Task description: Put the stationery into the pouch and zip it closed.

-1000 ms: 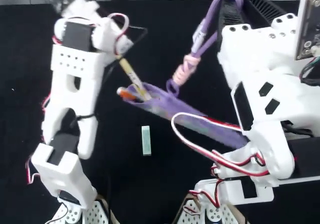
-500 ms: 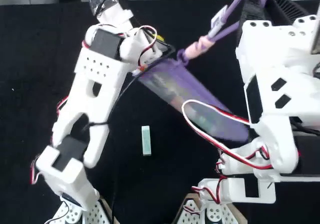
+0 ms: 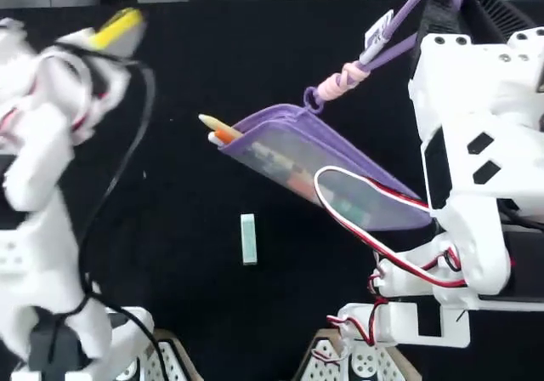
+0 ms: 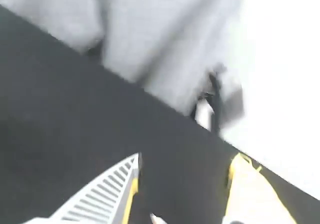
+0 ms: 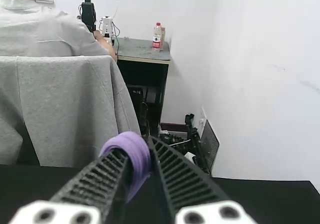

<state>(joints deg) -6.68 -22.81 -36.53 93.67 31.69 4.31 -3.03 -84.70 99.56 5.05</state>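
Leftward my left gripper (image 4: 182, 194) swings clear, open and empty; right gripper (image 5: 140, 156) holds the pouch (image 3: 289, 147) by its strap (image 5: 129, 151). Next: fetch the eraser (image 3: 247, 238), lower centre.

A black counter (image 3: 255, 75) spreads near; beyond it hangs a grey cloth (image 5: 65, 109), and a dark desk (image 5: 142, 59) bearing 1 bottle (image 5: 157, 36) stands against white walls (image 5: 260, 74).

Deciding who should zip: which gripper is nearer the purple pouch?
Right. The right gripper is shut on the pouch's strap; the left gripper is open, well off to the pouch's other side, touching nothing.
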